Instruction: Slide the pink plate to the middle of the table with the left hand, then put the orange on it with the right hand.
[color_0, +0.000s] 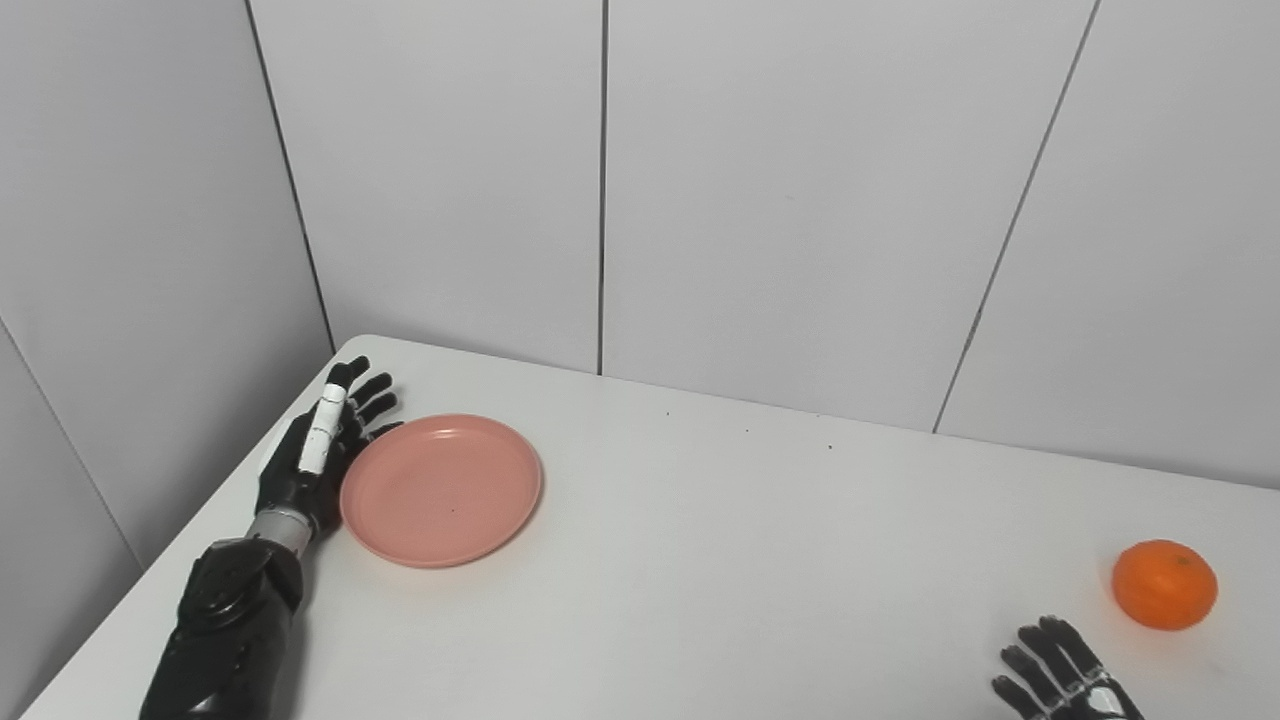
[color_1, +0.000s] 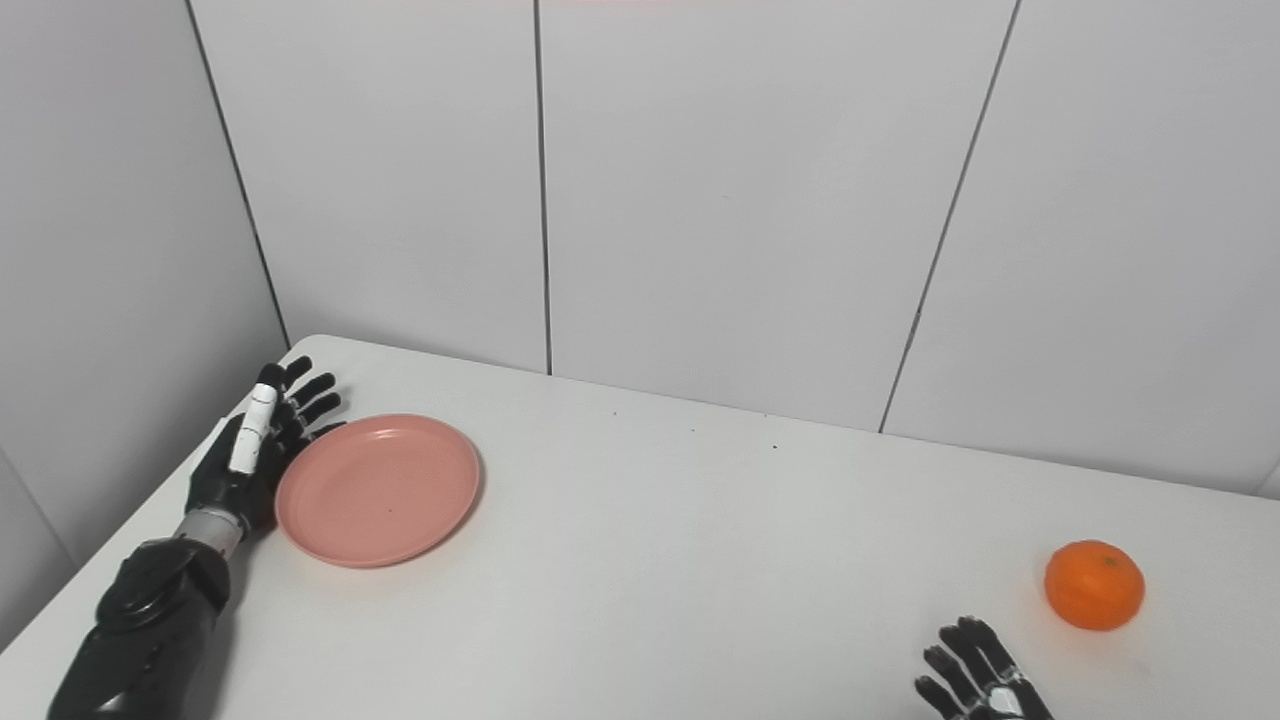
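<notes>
Resting edge-on against the outer rim of the pink plate (color_0: 441, 490), the left hand (color_0: 318, 450) stands with its fingers straight and slightly spread, holding nothing, its palm turned toward the dish. The plate lies flat on the white table (color_0: 720, 560) immediately to the inner side of that hand, near the table's far corner where two grey wall panels (color_0: 780, 190) meet. Well away from it, the orange (color_0: 1165, 585) sits alone, just beyond and slightly outward of the right hand (color_0: 1065, 680), not touching it. Only the fingertips (color_1: 965, 655) and part of the back of the right hand rise above the bottom edge of either picture; the fingers visible are parted and close on nothing, though the rest of the hand is cut off. The right eye view shows a little more of the table beyond the orange on the outer side, and a sliver of further wall at the picture's edge. The left eye view shows more of the side wall past the left forearm (color_0: 225, 630). A broad stretch of bare tabletop separates plate and fruit.
</notes>
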